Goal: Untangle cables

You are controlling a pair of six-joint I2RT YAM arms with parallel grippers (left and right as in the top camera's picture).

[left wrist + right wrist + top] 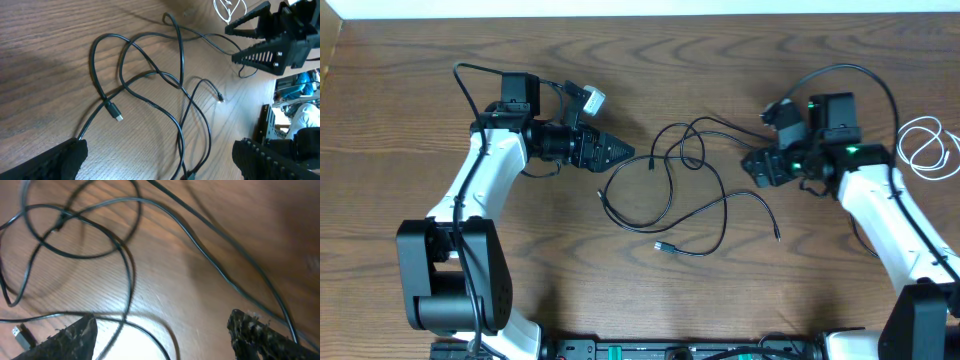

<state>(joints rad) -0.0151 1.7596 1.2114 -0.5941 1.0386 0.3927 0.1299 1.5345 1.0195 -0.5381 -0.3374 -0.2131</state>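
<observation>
A long black cable (670, 185) lies in loose crossing loops mid-table, with one plug end (663, 246) toward the front. The white cable (930, 148) is coiled apart at the far right edge. My left gripper (620, 153) is open just left of the black loops and holds nothing. In the left wrist view the black cable (150, 75) spreads ahead of the left gripper (160, 162). My right gripper (757, 166) is open at the cable's right end. In the right wrist view the black cable (125, 270) passes under the right gripper (165, 335), ungripped.
Thicker black wires arc over each arm. The white bodies of both arms stretch toward the front corners. A black rail (680, 350) runs along the table's front edge. The table's far edge meets a white wall strip.
</observation>
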